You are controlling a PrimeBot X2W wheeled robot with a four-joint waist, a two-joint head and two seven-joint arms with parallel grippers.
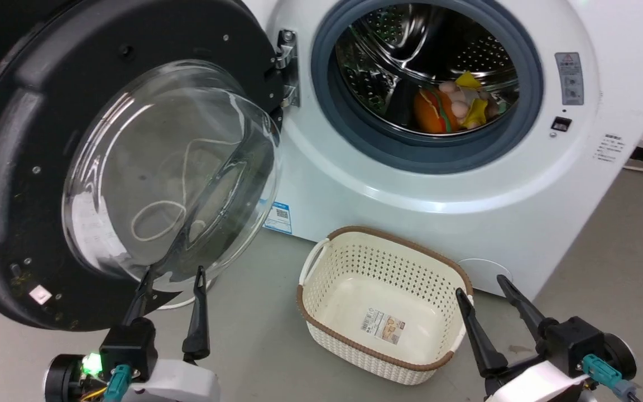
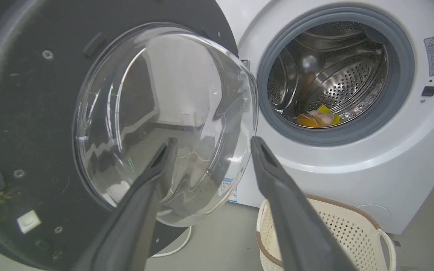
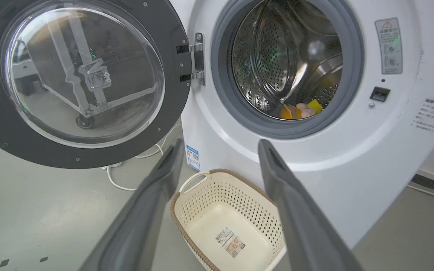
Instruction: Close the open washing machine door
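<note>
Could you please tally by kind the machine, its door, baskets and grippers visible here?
White front-loading washing machine: 1
Round black glass-windowed washing machine door: 1
Cream perforated plastic basket: 1
Dark two-fingered left gripper and right gripper: 2
Total: 5

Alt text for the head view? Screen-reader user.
White washing machine with its round black door swung wide open at left, colourful items in the steel drum. A cream basket sits on the floor in front; the left hand and right hand, both open, show at the bottom.
</note>
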